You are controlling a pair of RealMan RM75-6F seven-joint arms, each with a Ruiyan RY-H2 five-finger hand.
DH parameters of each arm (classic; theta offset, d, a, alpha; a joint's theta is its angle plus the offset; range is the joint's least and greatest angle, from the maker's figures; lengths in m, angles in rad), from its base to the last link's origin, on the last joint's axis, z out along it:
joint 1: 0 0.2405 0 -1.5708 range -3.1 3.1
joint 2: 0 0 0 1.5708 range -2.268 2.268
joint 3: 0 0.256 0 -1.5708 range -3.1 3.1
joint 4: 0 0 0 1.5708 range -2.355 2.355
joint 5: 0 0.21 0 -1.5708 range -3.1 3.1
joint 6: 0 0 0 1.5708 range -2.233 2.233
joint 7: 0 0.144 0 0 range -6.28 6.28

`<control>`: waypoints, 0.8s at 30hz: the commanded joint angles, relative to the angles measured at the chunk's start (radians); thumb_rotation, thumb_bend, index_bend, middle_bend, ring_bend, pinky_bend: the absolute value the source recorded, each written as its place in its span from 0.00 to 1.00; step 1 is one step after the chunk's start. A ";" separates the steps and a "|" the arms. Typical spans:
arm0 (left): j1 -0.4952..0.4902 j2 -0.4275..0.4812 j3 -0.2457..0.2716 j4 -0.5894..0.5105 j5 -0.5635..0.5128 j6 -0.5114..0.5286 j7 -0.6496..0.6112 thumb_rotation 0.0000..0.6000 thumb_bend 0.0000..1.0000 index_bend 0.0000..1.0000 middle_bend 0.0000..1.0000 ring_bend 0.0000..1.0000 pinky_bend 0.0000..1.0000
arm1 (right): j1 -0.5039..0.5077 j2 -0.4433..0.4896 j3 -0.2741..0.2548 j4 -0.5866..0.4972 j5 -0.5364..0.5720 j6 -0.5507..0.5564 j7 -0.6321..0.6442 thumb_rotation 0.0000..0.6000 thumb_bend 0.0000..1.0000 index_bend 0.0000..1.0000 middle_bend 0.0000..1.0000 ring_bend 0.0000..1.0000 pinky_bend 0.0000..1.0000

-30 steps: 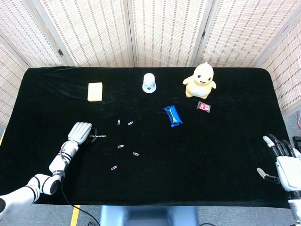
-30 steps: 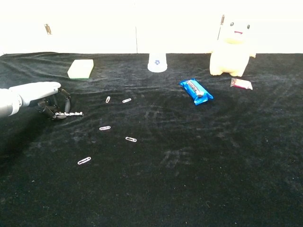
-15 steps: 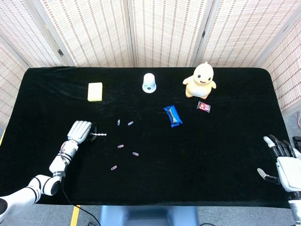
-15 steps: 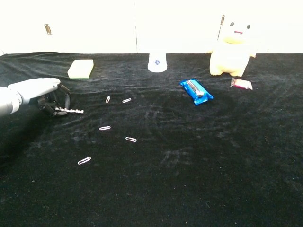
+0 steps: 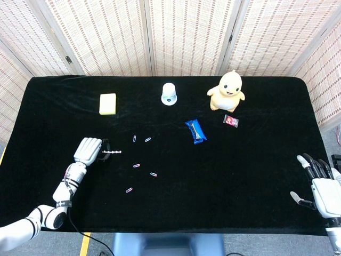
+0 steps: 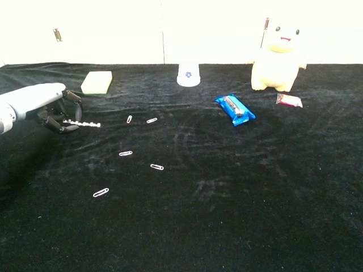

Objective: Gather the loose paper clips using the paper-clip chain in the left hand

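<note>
My left hand [image 5: 89,149] [image 6: 42,105] hovers over the left of the black table, fingers curled around one end of a short paper-clip chain [image 5: 113,152] [image 6: 84,123] that sticks out level to the right. Several loose paper clips lie right of it: a pair at the back [image 5: 135,138] [image 5: 147,140], one in the middle [image 5: 136,166] [image 6: 125,153], another [image 5: 153,174] [image 6: 156,166], and the nearest [image 5: 129,189] [image 6: 100,192]. My right hand [image 5: 319,184] hovers open at the table's front right edge, far from the clips.
A yellow sponge [image 5: 107,103] sits at the back left, a white cup [image 5: 169,94] at the back centre, a yellow duck toy [image 5: 227,90] right of it. A blue snack bar [image 5: 195,130] and a small red packet [image 5: 230,121] lie right of centre.
My left hand has lifted slightly with the chain, which now juts out level above the cloth. The loose clips and right hand have not moved.
</note>
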 commanded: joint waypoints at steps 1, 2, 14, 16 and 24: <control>0.019 0.028 0.005 -0.063 0.009 0.030 0.012 1.00 0.42 0.75 1.00 1.00 1.00 | -0.004 0.000 -0.002 0.000 -0.007 0.010 0.003 1.00 0.24 0.02 0.06 0.09 0.00; 0.024 0.035 0.007 -0.084 0.011 0.036 0.014 1.00 0.42 0.75 1.00 1.00 1.00 | -0.006 0.000 -0.003 0.001 -0.010 0.013 0.003 1.00 0.24 0.02 0.06 0.09 0.00; 0.046 0.045 0.033 -0.275 0.001 0.079 0.192 1.00 0.42 0.75 1.00 1.00 1.00 | -0.037 0.011 -0.009 0.010 -0.049 0.087 0.048 1.00 0.24 0.02 0.06 0.09 0.00; 0.042 0.032 0.030 -0.289 -0.011 0.081 0.232 1.00 0.42 0.75 1.00 1.00 1.00 | -0.041 0.013 -0.010 0.014 -0.055 0.097 0.060 1.00 0.24 0.02 0.06 0.09 0.00; 0.002 -0.025 -0.008 -0.286 -0.057 0.056 0.301 1.00 0.42 0.75 1.00 1.00 1.00 | -0.054 0.015 -0.012 0.027 -0.053 0.111 0.086 1.00 0.23 0.02 0.06 0.09 0.00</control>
